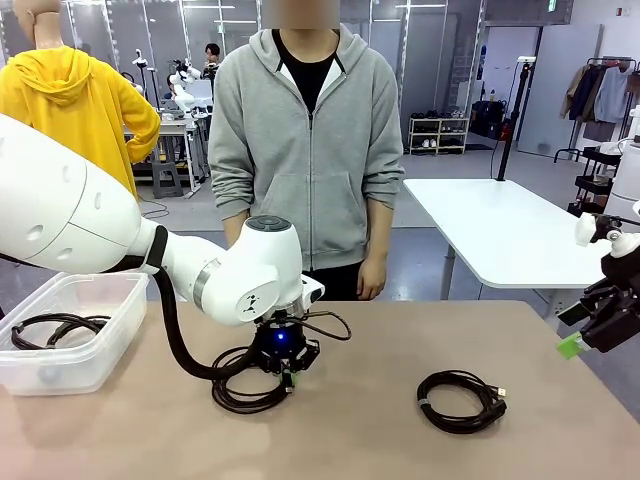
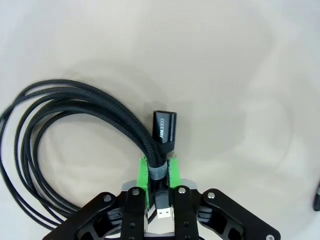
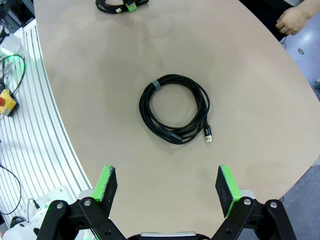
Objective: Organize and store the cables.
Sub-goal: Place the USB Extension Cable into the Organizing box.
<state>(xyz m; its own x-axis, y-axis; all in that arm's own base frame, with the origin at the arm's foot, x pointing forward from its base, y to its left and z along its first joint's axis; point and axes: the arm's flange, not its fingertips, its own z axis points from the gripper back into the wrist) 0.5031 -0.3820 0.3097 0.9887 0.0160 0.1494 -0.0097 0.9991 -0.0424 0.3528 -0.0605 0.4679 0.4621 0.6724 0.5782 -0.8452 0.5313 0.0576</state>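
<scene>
A coiled black cable [image 1: 245, 392] lies on the tan table [image 1: 380, 445] in front of the person. My left gripper [image 1: 287, 372] points down onto it. In the left wrist view the green pads [image 2: 144, 172] of the left gripper [image 2: 159, 175] are shut on the taped bundle of that braided cable [image 2: 75, 97], beside its black connector [image 2: 165, 127]. A second coiled cable [image 1: 462, 400] [image 3: 175, 110] lies to the right. My right gripper [image 1: 590, 325] [image 3: 166, 185] hovers open, high above and to the right of it, with nothing between its pads. A third cable [image 1: 55, 328] lies in the bin.
A clear plastic bin [image 1: 75, 365] stands at the table's left edge. A person in a grey hoodie [image 1: 305, 150] stands at the far side, hands down, one hand [image 3: 295, 20] near the table edge. The left arm's black hose [image 1: 180, 345] loops beside the held cable.
</scene>
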